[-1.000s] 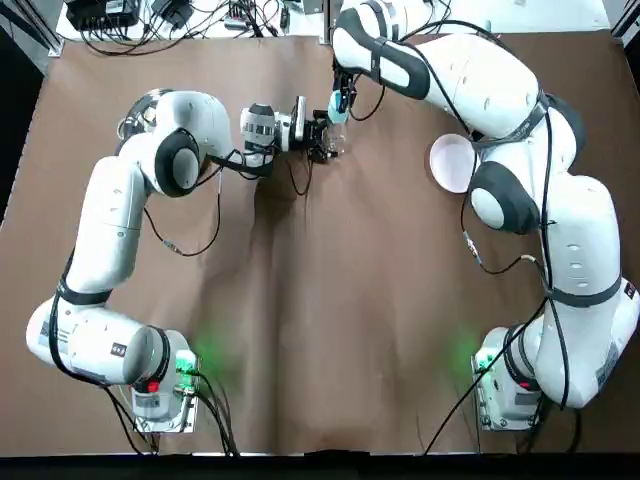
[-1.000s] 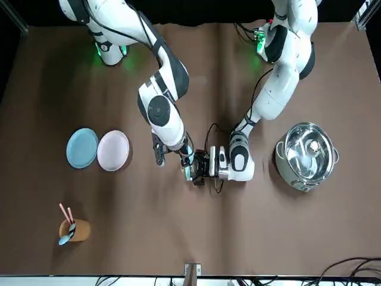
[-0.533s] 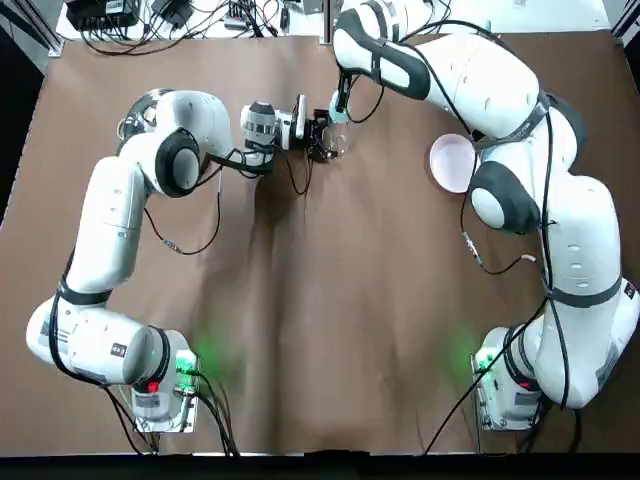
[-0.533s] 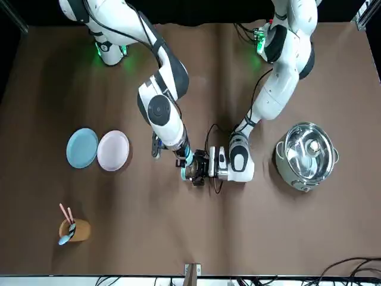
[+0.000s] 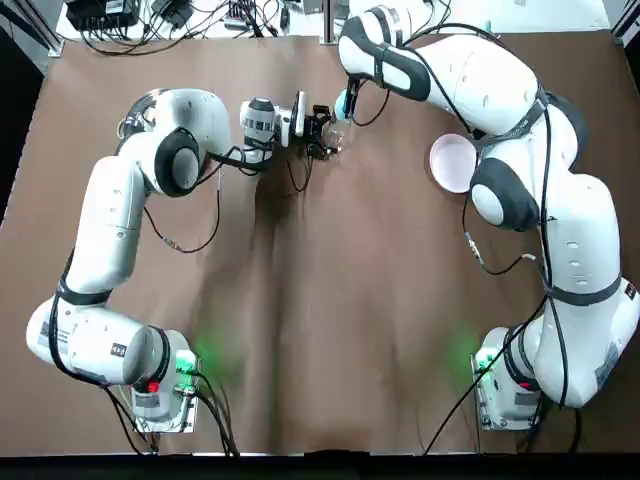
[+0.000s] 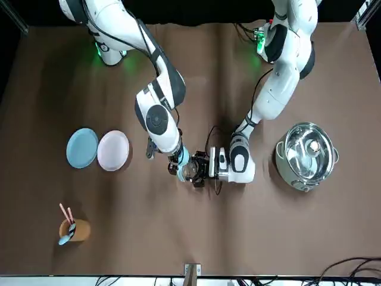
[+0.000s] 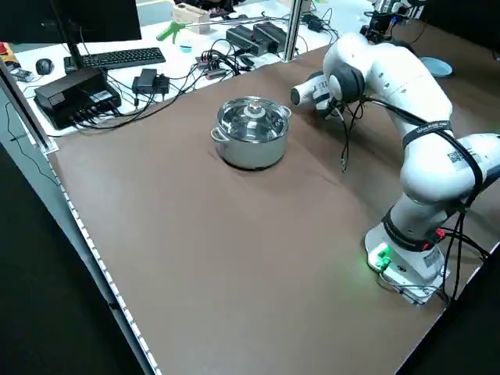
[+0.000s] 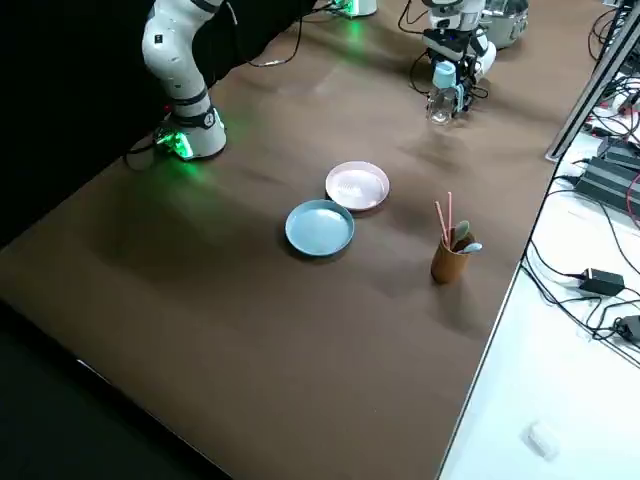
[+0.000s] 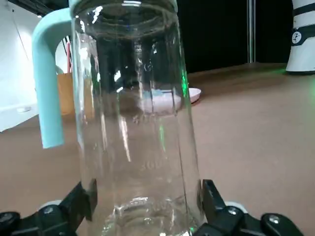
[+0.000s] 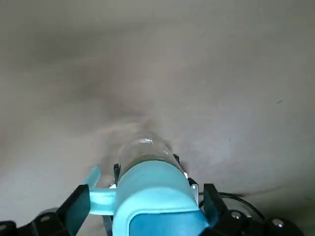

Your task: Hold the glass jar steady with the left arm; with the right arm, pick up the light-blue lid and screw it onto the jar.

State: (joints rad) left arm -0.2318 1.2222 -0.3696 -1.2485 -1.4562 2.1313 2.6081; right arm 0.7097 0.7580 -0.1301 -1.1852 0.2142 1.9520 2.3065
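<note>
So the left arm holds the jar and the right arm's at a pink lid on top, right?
The lid is light blue, not pink; the right wrist view shows it. The left gripper holds the jar, and the right gripper is at the lid on top.

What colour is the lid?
Light blue; the lid shows best in the right wrist view.

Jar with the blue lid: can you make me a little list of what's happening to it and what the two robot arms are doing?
jar: clear glass, held upright above the table
lid: light blue with a side loop, on top of the jar
left tool: clamped on the jar's lower part from the side
right tool: down over the lid from above
robot's left: steel pot
robot's right: pink plate, blue plate, cup of utensils
</note>
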